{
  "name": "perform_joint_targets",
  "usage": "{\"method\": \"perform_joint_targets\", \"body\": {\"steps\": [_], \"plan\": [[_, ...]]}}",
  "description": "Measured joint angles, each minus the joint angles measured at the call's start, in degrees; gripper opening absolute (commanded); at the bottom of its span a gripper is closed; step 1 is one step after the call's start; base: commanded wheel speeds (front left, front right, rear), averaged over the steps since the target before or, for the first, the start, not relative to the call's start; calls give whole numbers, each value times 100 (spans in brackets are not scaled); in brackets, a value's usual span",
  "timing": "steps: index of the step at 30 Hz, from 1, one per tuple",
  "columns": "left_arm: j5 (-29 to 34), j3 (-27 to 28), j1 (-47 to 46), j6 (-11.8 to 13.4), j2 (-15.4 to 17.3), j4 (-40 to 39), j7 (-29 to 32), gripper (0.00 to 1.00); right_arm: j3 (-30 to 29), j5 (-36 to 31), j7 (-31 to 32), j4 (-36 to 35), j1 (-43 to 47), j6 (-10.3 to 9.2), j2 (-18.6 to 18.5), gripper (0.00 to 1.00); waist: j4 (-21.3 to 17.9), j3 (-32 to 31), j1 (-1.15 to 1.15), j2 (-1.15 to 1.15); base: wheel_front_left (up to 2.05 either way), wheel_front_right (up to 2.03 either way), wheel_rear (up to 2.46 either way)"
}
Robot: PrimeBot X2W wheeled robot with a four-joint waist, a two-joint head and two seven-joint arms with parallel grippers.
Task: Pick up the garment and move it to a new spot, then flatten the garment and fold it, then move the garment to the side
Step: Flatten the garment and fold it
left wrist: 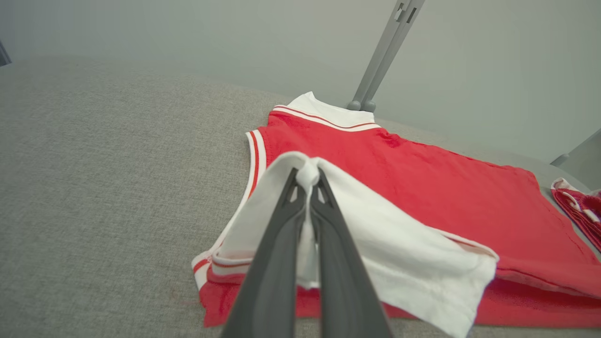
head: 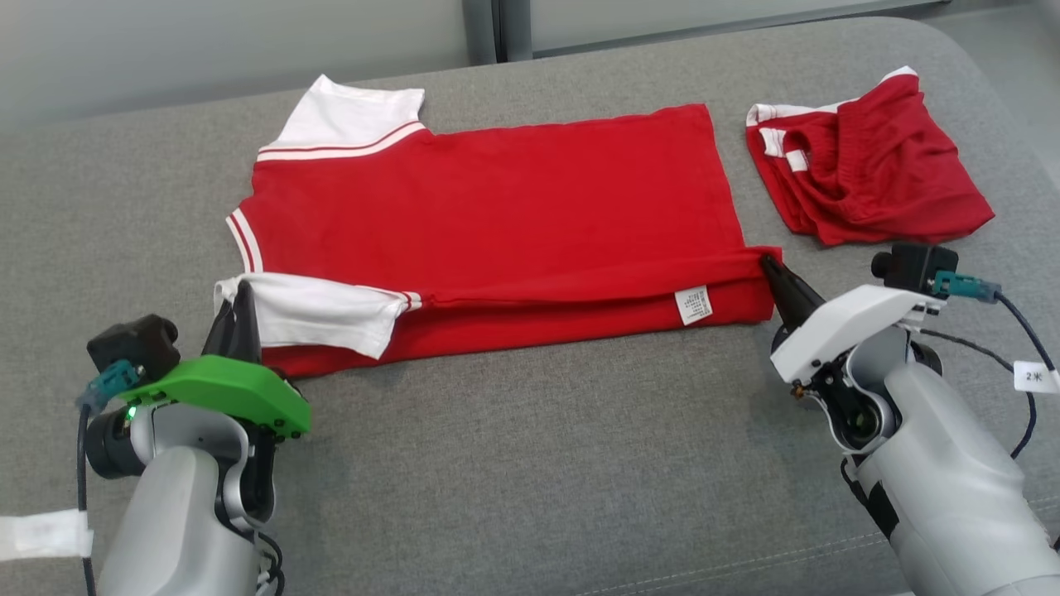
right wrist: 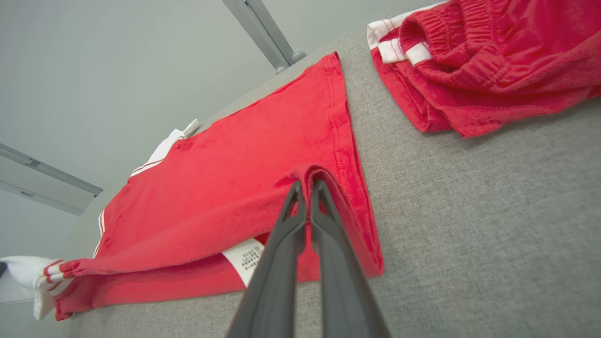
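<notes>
Tightly between both arms' fingers (left wrist: 277,263), garment (head: 497,207)

a grey cushion (head: 530,463), perhaps a sofa, bears a red shirt (head: 497,207) and red shorts (head: 878,165).

The print on the white care label (head: 693,305) of the garment (head: 497,207) is too small to read. The strip folded over along the near side hides the layer under it. In the head view the left hand (head: 242,288) covers a part of the white sleeve (head: 323,314), and the right hand (head: 767,261) covers the hem corner which it pinches. The red shorts (left wrist: 580,206) are cut by the right edge in the left wrist view, and by the top and right edges in the right wrist view. The white tape (head: 41,534) is cut by the left edge of the head view.
</notes>
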Motion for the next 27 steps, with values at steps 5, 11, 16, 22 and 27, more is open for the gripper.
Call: {"method": "perform_joint_targets", "body": {"steps": [5, 11, 16, 22, 27], "plan": [[56, -15, -520, 81, 0, 342, 174, 0, 35, -9, 267, 209, -453, 0, -2, 0, -14, 309, 0, 0, 0, 0, 0], [179, -88, -1038, 93, -29, 730, 296, 21, 47, -12, 411, 450, -873, -4, 7, 0, -5, 661, 1, 0, 0, 0, 0], [181, -69, -1316, 140, -38, 1112, 335, 100, 75, -18, 458, 726, -1048, -7, 38, 63, 37, 835, 1, 0, 0, 0, 0], [171, 36, -1646, 157, -51, 1335, 178, 100, -1, -15, 337, 891, -1352, -15, 118, 100, 67, 919, 0, 0, 0, 0, 0], [116, 132, -1809, 146, -58, 1372, -80, 100, -159, -8, -24, 892, -1528, -14, 127, 100, 72, 931, 0, 0, 0, 0, 0]]}}
